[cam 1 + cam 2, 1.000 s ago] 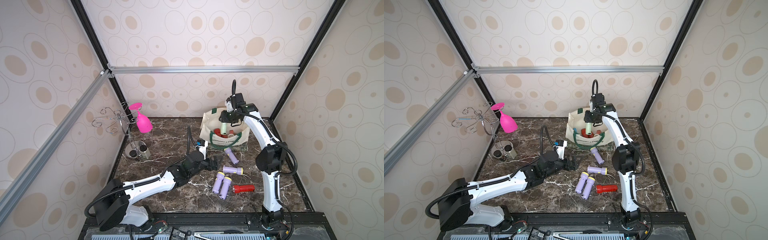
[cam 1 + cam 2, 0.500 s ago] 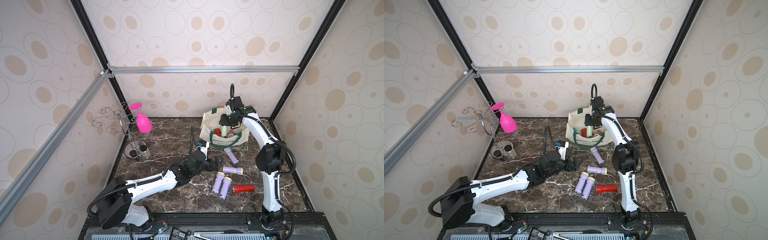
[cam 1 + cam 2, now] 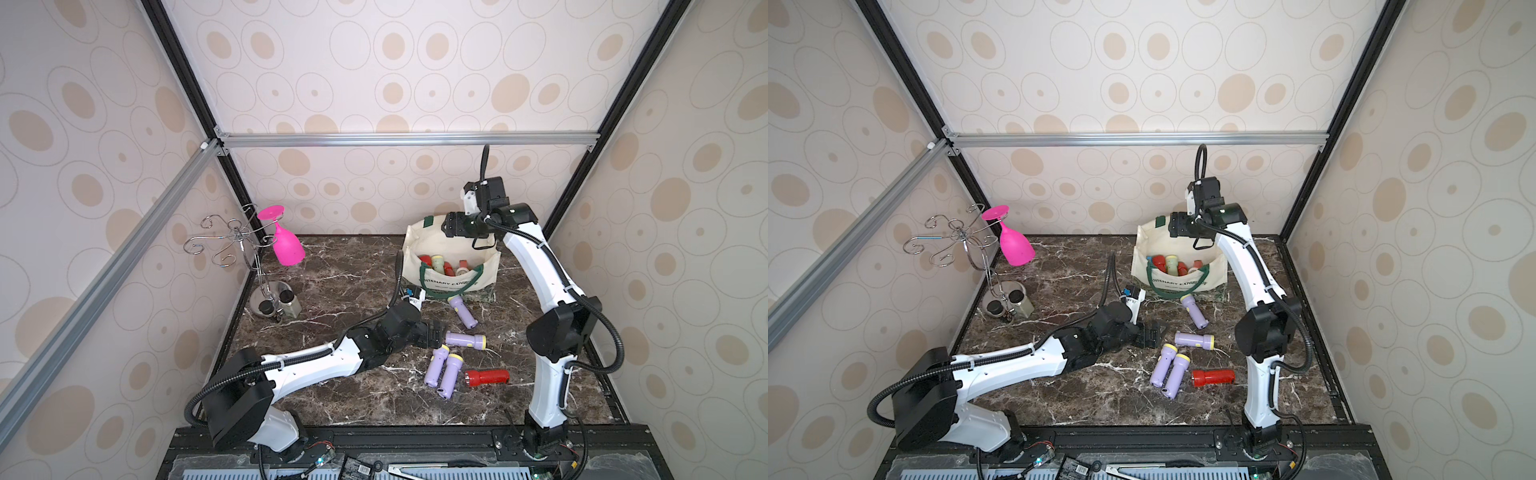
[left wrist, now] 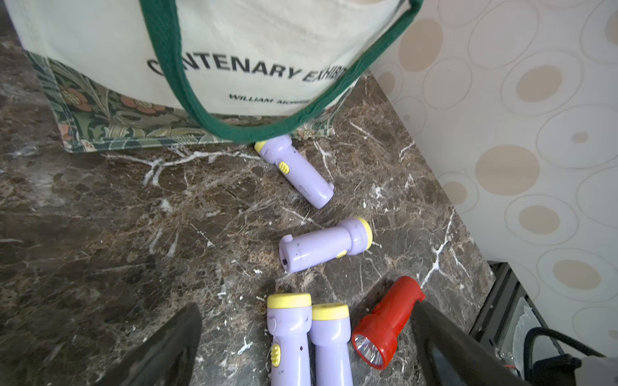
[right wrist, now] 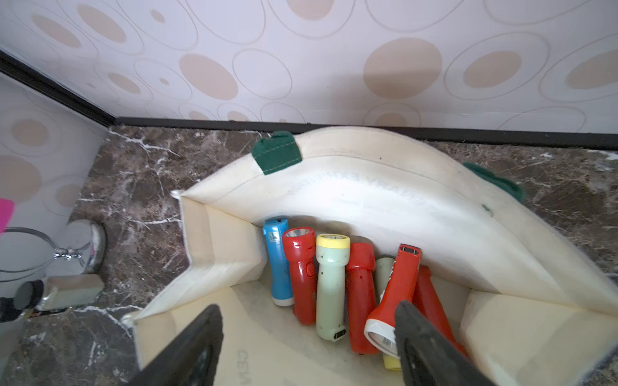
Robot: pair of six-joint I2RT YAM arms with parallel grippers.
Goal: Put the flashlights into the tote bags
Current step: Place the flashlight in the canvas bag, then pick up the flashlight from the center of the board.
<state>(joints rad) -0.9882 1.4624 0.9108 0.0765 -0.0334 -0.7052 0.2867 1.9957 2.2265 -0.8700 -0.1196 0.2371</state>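
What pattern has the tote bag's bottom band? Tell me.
The band: dark green floral print with reddish flowers, clearest in the left wrist view.

Matt cream canvas tote bag (image 4: 267,40); smooth glossy plastic flashlights (image 4: 321,247); polished veined marble-look tabletop (image 4: 100,234); shiny chrome wire rack (image 3: 266,291), far left.

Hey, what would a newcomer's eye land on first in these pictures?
The bright pink goblet hanging upside down from a wire rack at the far left stands out most. Next comes the cream tote bag at the back, holding red, pale green and blue flashlights, with four lilac flashlights and a red flashlight lying on the dark marble table before it.
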